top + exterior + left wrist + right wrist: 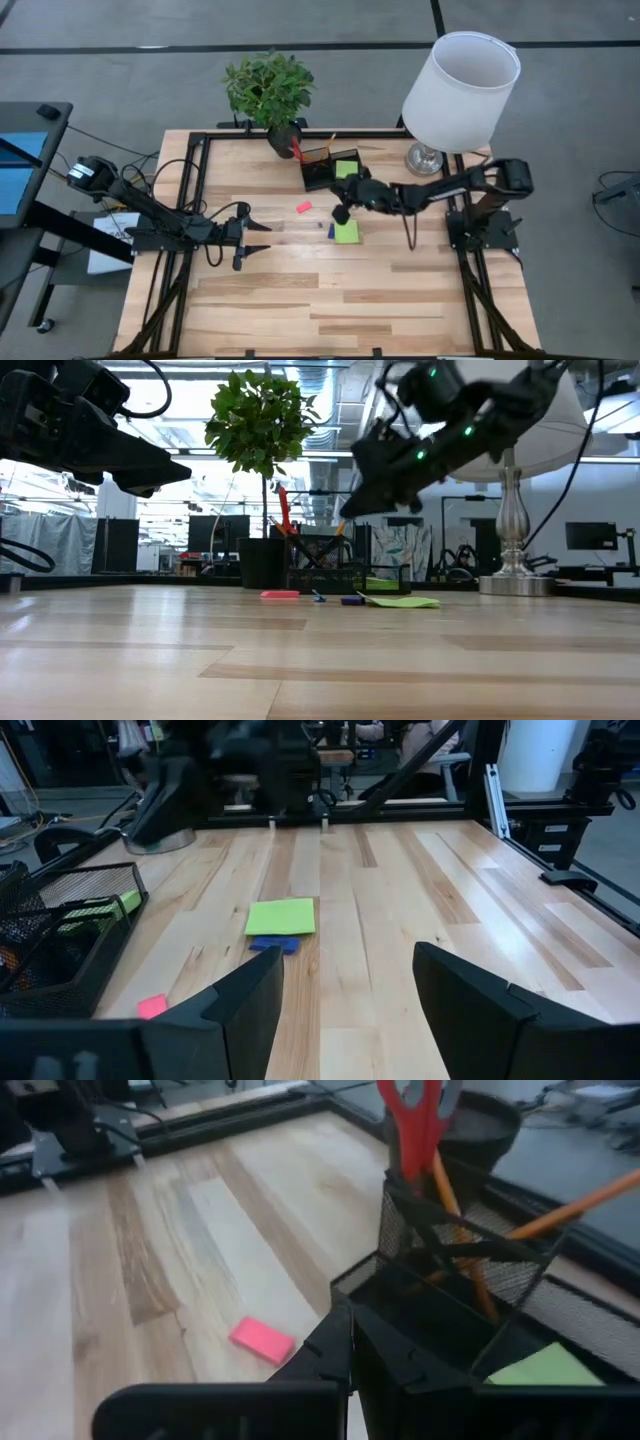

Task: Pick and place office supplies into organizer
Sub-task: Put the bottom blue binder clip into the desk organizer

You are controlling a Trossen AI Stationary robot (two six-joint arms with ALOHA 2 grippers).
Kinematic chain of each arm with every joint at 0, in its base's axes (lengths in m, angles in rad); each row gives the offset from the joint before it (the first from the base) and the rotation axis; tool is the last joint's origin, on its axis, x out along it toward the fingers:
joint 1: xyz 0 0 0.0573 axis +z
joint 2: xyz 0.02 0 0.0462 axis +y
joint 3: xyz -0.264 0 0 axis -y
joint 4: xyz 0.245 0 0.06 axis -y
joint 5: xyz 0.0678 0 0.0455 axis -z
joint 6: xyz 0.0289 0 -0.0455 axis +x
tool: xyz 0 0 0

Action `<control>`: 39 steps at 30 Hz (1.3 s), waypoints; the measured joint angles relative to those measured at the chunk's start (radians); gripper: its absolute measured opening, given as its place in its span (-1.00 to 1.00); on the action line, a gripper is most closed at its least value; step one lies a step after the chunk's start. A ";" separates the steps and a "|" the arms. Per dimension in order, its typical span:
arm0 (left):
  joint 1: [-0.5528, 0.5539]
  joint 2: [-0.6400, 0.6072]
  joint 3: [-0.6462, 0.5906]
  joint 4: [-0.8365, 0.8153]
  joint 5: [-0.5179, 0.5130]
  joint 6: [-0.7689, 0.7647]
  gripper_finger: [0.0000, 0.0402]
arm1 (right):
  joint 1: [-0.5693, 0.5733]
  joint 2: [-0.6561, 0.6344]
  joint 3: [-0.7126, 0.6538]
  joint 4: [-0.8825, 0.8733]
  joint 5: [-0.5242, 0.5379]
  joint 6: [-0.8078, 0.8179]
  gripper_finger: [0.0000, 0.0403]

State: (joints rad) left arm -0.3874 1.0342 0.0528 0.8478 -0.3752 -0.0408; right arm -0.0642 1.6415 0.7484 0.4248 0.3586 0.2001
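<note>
My right gripper (341, 213), jaws clenched on nothing, hung well above the bench, by the front of the organizer. Left gripper (262, 227) sat released, farther off, w/ the pad straight ahead.

One mesh organizer (328, 168) stands on the bench (330, 310). There are two lime-green sticky-note pads: one in the organizer (346, 168), one on the bench (346, 232). One pair of red-handled scissors (418, 1120), two orange pencils (570, 1205), one pink piece (304, 207), one blue piece (274, 944), one potted plant (270, 90), one lamp (460, 92).

The near half of the surface (330, 300) lies bare. At the far edge, organizer (328, 168), plant pot (282, 136) and lamp (455, 95) crowd together.
</note>
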 joint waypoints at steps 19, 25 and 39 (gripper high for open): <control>0.000 0.000 0.000 -0.005 0.000 -0.007 0.08 | -0.127 0.285 0.204 0.003 -0.178 -0.089 -1.00; 0.000 0.000 0.000 -0.006 0.004 -0.009 0.08 | -0.153 0.297 0.209 -0.003 -0.178 -0.109 -1.00; 0.000 0.000 0.000 -0.005 0.005 -0.009 0.08 | -0.194 0.297 0.209 -0.008 -0.201 -0.130 -1.00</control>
State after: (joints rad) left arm -0.3874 1.0344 0.0528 0.8425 -0.3706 -0.0494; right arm -0.2582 1.9388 0.9569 0.4166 0.1574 0.0704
